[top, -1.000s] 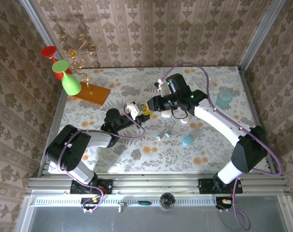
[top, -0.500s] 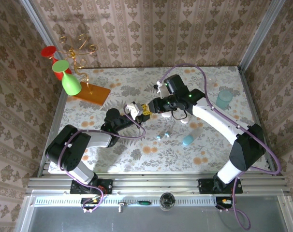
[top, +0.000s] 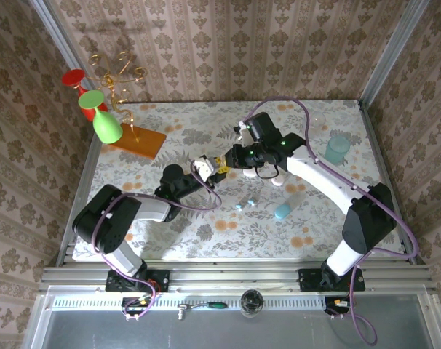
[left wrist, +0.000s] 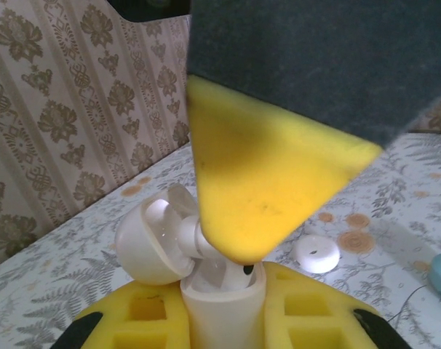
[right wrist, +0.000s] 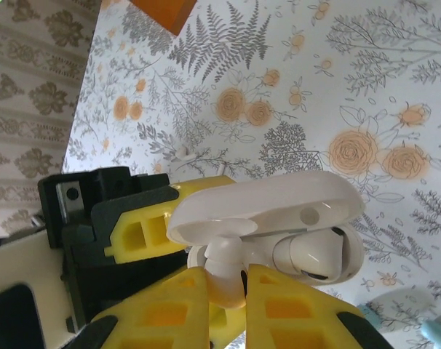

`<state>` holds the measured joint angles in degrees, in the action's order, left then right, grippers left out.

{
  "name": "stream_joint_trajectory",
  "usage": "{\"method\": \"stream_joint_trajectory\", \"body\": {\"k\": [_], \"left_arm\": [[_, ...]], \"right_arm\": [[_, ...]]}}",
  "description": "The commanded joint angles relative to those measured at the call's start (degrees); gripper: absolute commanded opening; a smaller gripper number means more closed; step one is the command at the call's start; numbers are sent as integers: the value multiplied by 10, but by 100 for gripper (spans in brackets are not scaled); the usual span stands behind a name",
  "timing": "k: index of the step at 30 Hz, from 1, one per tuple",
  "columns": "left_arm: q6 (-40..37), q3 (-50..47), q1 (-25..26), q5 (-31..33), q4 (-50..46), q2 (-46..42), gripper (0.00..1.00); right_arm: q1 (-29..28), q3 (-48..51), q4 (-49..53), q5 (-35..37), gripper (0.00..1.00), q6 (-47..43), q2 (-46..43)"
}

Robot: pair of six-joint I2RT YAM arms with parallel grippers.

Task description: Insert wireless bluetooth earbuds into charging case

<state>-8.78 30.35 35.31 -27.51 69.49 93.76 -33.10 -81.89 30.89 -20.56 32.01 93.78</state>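
White charging case (left wrist: 222, 309) sits mid-table, clamped in the left gripper (left wrist: 222, 331), right gripper (right wrist: 225, 291) pinching an earbud at its opening, so next I'd say: put that earbud into the case.

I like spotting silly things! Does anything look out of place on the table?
Yes: the charging case, with one earbud inside, is held up by the left end effector, lid open. The right end effector pinches a white piece at its opening.
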Motion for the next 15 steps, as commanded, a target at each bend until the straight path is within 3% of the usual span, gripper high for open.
{"method": "stream_joint_trajectory", "body": {"k": [1,6,11,15], "left_arm": [[-50,6,6,33,35,11,0],[-71,3,9,49,36,8,0],[-81,5,11,47,35,12,0],[-76,5,11,44,36,16,0]], "right_arm": [[-4,16,-29,-8,13,85,4],[-5,52,-91,-20,13,172,6],[-6,60,-108,-21,13,199,12],[-5,54,-106,-21,23,193,12]]}}
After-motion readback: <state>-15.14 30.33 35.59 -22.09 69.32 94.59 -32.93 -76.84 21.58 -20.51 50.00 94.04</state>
